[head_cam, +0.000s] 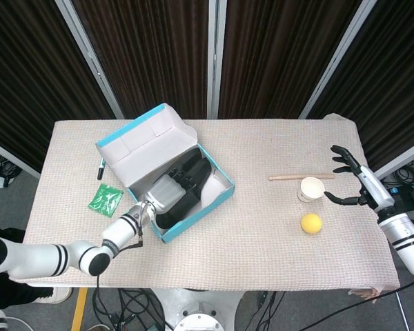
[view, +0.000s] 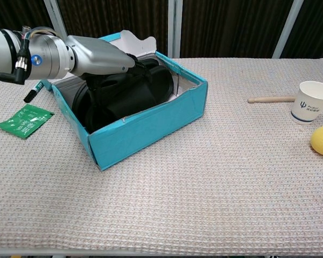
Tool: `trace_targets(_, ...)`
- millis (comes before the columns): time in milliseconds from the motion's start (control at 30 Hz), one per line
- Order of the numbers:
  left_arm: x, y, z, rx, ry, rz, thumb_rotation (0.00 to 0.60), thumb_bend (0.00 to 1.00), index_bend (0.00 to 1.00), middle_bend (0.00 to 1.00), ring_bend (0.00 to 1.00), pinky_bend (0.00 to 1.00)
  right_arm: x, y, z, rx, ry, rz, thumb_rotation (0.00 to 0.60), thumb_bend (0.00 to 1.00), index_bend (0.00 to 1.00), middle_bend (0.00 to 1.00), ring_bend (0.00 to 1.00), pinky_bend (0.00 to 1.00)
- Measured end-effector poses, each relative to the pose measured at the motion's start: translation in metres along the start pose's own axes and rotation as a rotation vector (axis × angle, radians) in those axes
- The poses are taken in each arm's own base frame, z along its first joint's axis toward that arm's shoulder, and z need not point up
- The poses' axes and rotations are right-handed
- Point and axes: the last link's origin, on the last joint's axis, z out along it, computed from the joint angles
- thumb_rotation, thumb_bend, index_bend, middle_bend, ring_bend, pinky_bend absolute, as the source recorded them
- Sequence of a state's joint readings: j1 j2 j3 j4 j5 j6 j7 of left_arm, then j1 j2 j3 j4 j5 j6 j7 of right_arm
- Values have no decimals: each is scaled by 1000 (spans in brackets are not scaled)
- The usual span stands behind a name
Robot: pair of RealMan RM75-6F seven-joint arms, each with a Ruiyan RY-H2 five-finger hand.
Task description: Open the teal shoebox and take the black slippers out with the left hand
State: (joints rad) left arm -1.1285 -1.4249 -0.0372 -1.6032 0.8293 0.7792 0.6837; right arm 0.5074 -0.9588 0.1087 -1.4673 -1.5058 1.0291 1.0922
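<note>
My left hand (head_cam: 167,194) is down inside the teal shoebox (view: 151,126), its fingers (head_cam: 188,181) laid over the black slippers (view: 124,94) and, as far as I can judge from the chest view, still open over the upper one; the grip is not yet closed on the pair, though the contact itself is dark on dark and I cannot see exactly where the fingertips rest. The slippers lie directly under and just ahead of my palm, so nothing needs reaching for: once gripped, the way out is upward, over the box's near wall. Their long axis runs diagonally along the box, from its near-left corner towards its far-right one, roughly in line with my forearm, so my open hand lies along their length rather than across it. The lid (head_cam: 146,141) stands open behind the box, tilted back and out of the way.

The slippers read as a soft, matte black bundle, bulging above the box rim at the far end, with white lining showing beside them in the head view.

My right hand (head_cam: 350,178) hovers well apart at the table's other end, fingers spread and empty, near the paper cup (view: 310,101); the left is plainly the nearer one.
</note>
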Motion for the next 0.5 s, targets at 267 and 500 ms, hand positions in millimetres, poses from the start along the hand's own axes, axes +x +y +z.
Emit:
trace_targets(267,-3,1,2,-13,21,7,600,321,459,135,23,104,2,1,-1,-3,9,4,600,158,0,40,105,241)
trace_targets(500,0,1,-2,-46,102,-15,600,350,490,155,23,102,1,1,-2,0,9,7,600,158,0,41,106,241)
